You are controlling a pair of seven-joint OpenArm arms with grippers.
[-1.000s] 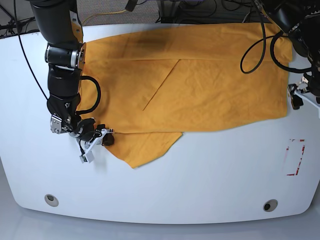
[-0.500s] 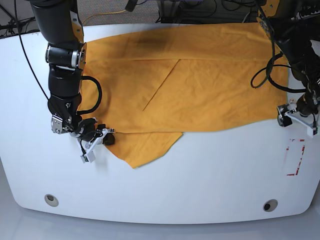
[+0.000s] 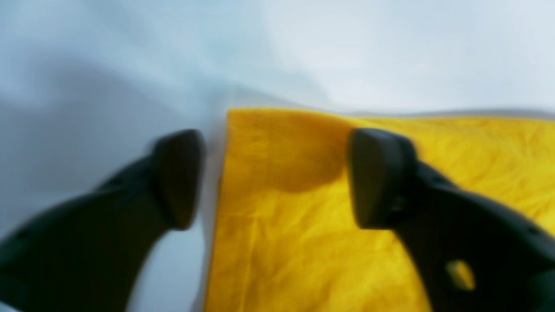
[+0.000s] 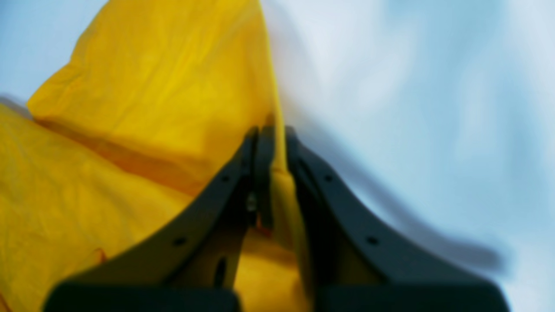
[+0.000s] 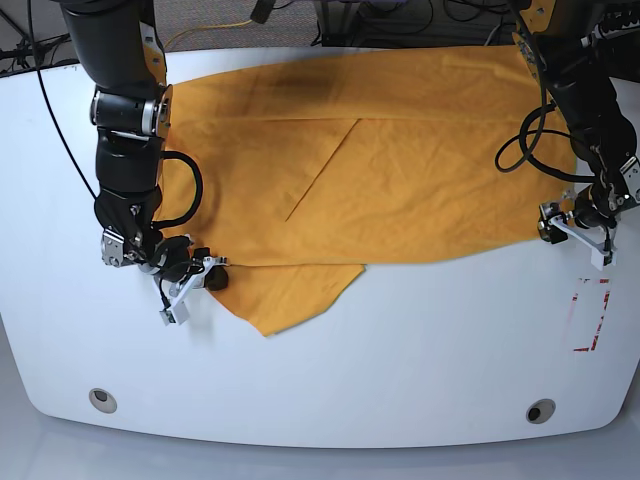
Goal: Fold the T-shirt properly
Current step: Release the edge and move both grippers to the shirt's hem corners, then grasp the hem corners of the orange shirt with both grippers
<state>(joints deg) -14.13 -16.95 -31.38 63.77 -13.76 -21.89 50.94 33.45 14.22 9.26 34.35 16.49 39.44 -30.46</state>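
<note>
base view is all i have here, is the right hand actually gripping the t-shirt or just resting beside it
Observer: The right hand is shut on the T-shirt, with an edge fold pinched between its fingers.
Operator: and the left hand, closed yet
Observer: No, the left hand is open, straddling the shirt's corner.
Operator: is cloth between those fingers
Observer: One finger is over bare table, the other over cloth.
</note>
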